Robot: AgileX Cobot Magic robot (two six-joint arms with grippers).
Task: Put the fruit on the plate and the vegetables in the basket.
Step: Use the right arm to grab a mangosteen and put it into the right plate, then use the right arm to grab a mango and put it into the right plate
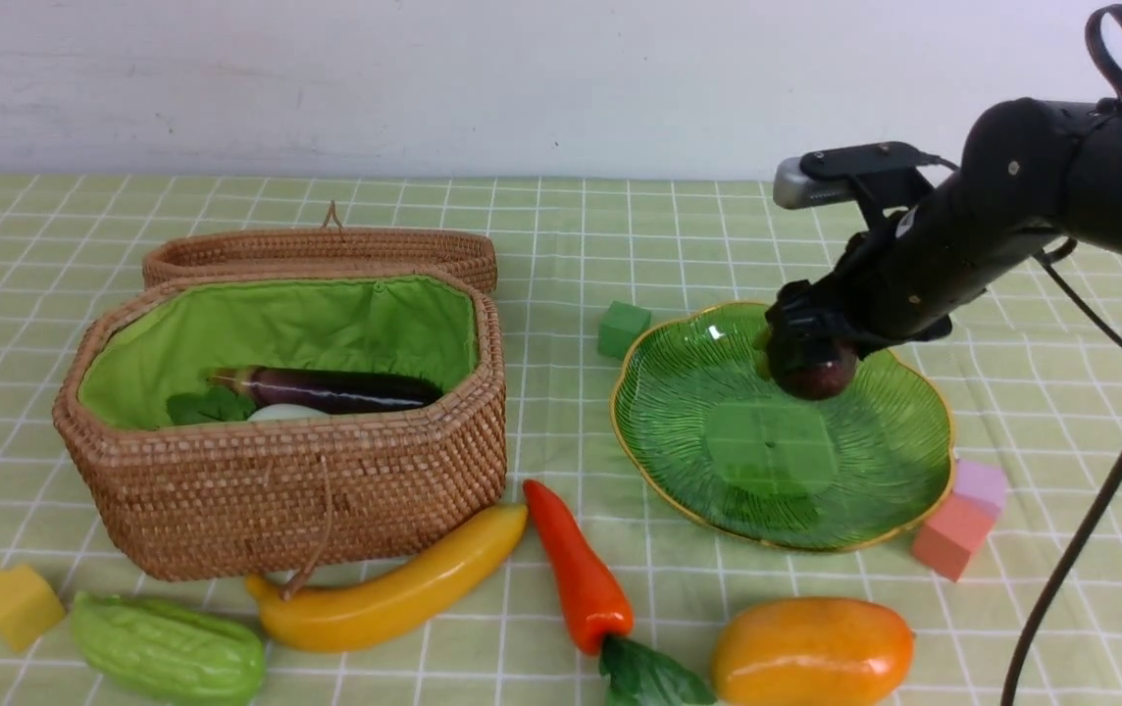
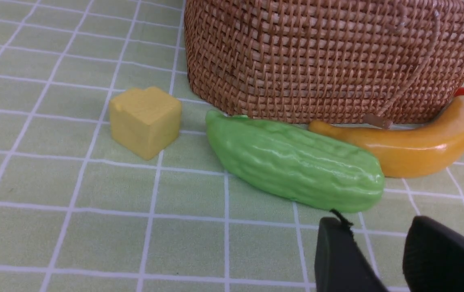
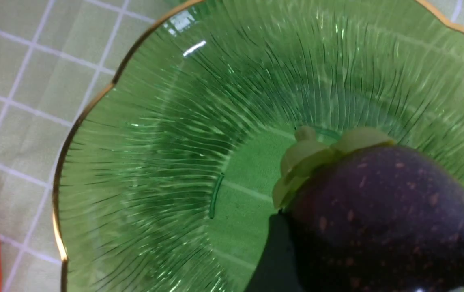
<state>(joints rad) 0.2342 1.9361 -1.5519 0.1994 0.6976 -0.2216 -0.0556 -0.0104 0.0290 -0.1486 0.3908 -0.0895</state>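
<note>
My right gripper [image 1: 809, 355] is shut on the small dark purple fruit [image 1: 824, 376] [image 3: 382, 211], holding it just above the far side of the green plate [image 1: 708, 392] [image 3: 155, 162]. The basket [image 1: 326, 490] [image 2: 317, 61] holds the purple eggplant [image 1: 345, 389] and the white radish [image 1: 286, 413]. In front of it lie the green gourd [image 1: 169, 649] [image 2: 293, 162], the banana [image 1: 394, 588] [image 2: 418, 142], the carrot [image 1: 576, 569] and the mango [image 1: 813, 652]. My left gripper [image 2: 378, 223] hovers open just short of the gourd, nothing between its fingers; it is outside the front view.
A yellow cube [image 1: 15, 605] [image 2: 145, 119] sits left of the gourd. A green cube [image 1: 623, 328] stands behind the plate's left rim, and pink and salmon cubes [image 1: 958, 525] touch its right rim. The right arm's cable [image 1: 1091, 529] hangs at the right.
</note>
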